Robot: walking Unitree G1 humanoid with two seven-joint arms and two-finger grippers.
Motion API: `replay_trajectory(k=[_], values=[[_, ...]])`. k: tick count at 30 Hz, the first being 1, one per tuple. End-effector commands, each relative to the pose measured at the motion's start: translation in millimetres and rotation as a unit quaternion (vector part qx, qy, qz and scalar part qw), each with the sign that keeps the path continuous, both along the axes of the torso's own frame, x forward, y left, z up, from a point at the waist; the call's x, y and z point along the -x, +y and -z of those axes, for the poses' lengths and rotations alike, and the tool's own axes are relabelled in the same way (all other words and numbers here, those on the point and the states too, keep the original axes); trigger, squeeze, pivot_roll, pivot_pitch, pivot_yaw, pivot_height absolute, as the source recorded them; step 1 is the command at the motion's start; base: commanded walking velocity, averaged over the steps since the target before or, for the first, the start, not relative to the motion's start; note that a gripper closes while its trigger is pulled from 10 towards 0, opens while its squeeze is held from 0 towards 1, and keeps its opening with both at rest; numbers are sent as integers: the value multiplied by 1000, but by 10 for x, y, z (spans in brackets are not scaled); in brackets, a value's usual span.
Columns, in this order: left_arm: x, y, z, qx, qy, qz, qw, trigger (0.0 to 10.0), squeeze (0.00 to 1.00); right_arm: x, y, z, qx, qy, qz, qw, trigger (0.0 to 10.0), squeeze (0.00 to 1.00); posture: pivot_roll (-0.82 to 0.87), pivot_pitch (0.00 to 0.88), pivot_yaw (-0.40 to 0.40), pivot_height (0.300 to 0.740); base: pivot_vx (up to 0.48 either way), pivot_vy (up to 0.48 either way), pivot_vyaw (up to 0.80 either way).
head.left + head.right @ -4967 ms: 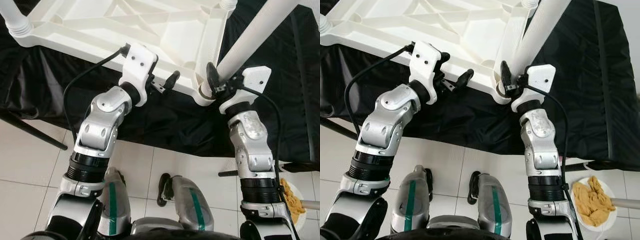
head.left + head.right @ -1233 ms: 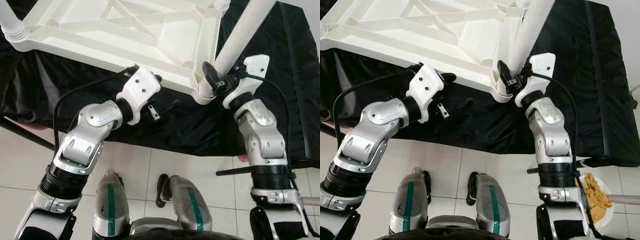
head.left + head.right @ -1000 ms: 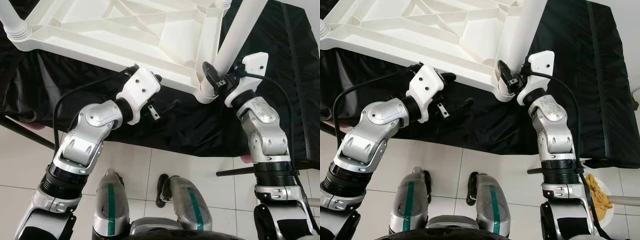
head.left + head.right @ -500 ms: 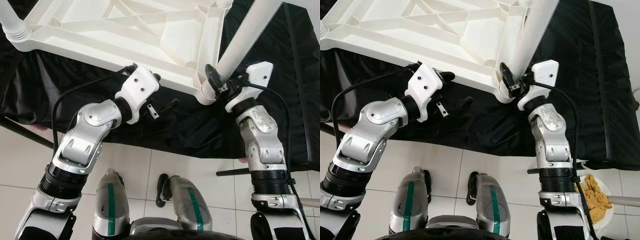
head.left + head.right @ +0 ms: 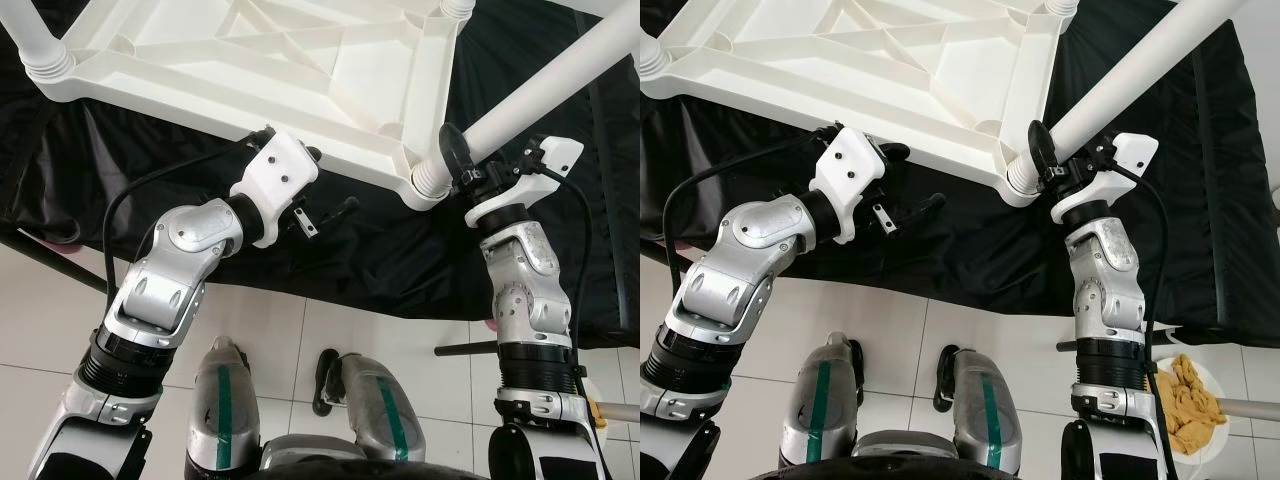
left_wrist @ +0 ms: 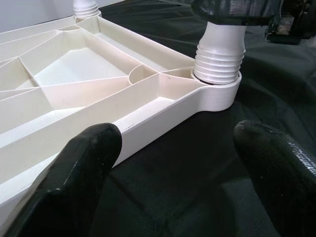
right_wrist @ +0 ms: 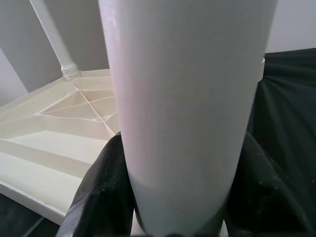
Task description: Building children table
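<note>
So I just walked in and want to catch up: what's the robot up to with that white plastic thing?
It is assembling a small table. The white tabletop lies upside down on a black cloth. The right gripper is shut on a white leg seated in the near corner socket, tilted out to the right. The left gripper is open at the tabletop's near edge.
</note>
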State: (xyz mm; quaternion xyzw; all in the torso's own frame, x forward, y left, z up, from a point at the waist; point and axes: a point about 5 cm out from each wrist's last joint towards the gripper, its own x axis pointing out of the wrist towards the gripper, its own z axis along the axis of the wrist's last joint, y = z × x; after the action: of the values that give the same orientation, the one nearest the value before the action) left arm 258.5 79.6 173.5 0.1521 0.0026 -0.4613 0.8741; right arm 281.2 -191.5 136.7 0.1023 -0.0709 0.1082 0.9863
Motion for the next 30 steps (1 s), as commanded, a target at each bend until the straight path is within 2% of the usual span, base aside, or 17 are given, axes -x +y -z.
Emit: replay_trajectory(k=[1, 5, 7, 16, 18, 21, 30], values=[[-5, -13, -31, 0, -10, -3, 1000, 10000, 0, 151, -169, 526, 13, 129, 38, 991, 10000, 0, 110, 117, -90, 740, 0, 0, 0], [-7, -7, -36, -1, -11, -4, 1000, 10000, 0, 119, -84, 487, 52, 118, 6, 992, 10000, 0, 113, 115, -88, 740, 0, 0, 0], [-8, -4, -39, -1, -12, -4, 1000, 10000, 0, 53, -15, 437, 60, 113, -20, 992, 10000, 0, 111, 114, -85, 740, 0, 0, 0], [-9, -2, -46, -3, -14, -4, 1000, 10000, 0, -129, 53, 343, 84, 119, -62, 987, 10000, 0, 121, 114, -89, 740, 0, 0, 0], [-9, -2, -46, -3, -14, -4, 1000, 10000, 0, -129, 53, 343, 84, 119, -62, 987, 10000, 0, 121, 114, -89, 740, 0, 0, 0], [-3, 13, -46, -3, -14, -10, 1000, 10000, 0, -129, 84, 342, 98, 118, -104, 983, 10000, 0, 127, 118, -93, 740, 0, 0, 0], [0, 26, -50, -2, -14, -12, 1000, 10000, 0, -168, 87, 267, 131, 101, -143, 976, 10000, 0, 124, 121, -87, 740, 0, 0, 0]])
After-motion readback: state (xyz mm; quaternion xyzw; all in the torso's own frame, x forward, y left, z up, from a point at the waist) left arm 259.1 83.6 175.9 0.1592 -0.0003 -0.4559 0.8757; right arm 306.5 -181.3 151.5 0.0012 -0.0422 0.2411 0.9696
